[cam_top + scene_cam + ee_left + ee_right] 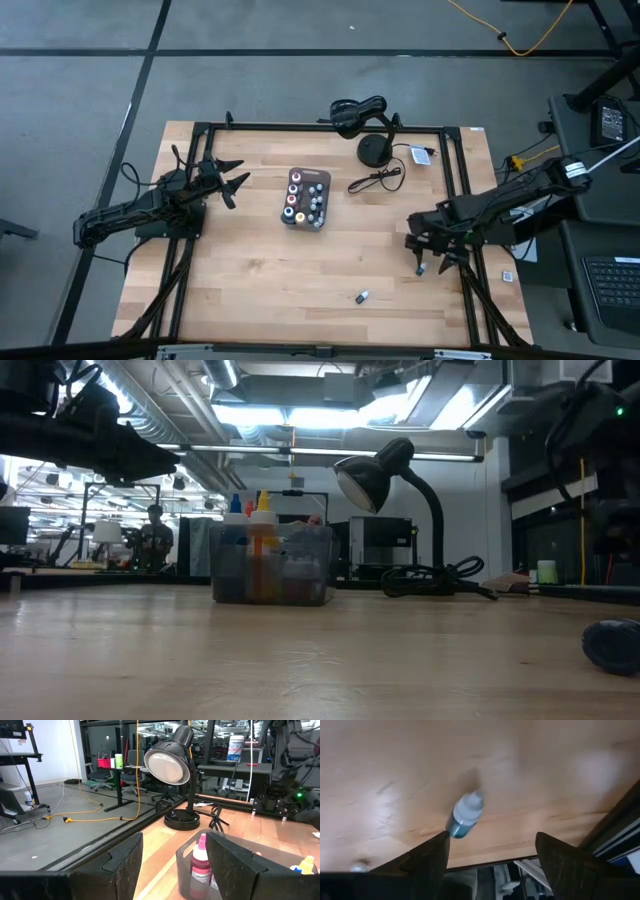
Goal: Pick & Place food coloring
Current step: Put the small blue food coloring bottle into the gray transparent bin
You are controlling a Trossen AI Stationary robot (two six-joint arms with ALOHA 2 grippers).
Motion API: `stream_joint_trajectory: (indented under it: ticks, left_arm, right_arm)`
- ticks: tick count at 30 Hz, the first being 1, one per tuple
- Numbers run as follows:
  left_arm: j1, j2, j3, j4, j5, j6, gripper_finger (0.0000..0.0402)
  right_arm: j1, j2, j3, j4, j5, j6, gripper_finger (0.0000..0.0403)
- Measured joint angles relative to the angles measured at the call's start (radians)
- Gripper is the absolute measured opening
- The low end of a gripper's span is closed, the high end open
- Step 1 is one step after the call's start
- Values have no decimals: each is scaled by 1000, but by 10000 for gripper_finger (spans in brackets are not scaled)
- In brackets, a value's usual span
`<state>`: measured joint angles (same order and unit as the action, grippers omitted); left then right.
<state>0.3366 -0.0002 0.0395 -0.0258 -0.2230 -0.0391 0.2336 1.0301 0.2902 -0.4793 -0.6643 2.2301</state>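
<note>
A gray tray in the middle of the table holds several food coloring bottles standing upright. In the low view they show as blue and orange caps. Two more bottles with white caps lie on the wood, one near the front edge and one by my right gripper's fingers. My right gripper hovers open to the right of this bottle, tipped down toward it, with its fingers short of it in the right wrist view. My left gripper waits open and level, left of the tray.
A black desk lamp with a round base and a cable stands behind the tray at the far edge. A black frame runs along the table's sides. Bare wood lies between the tray and the two loose bottles.
</note>
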Motion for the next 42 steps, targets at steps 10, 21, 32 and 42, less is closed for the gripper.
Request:
stream_joint_trajectory:
  ticks: [10,21,32,42]
  left_arm:
    - [0,0,0,0,0,0,212]
    - [0,0,0,0,0,0,212]
    - [0,0,0,0,0,0,212]
    - [0,0,0,0,0,0,212]
  right_arm:
    - [-76,-53,-87,103,35,65,294]
    - [-111,-52,-118,184,87,141,294]
    - [-122,-51,-118,153,-3,0,294]
    - [-186,-51,-111,99,44,-288,294]
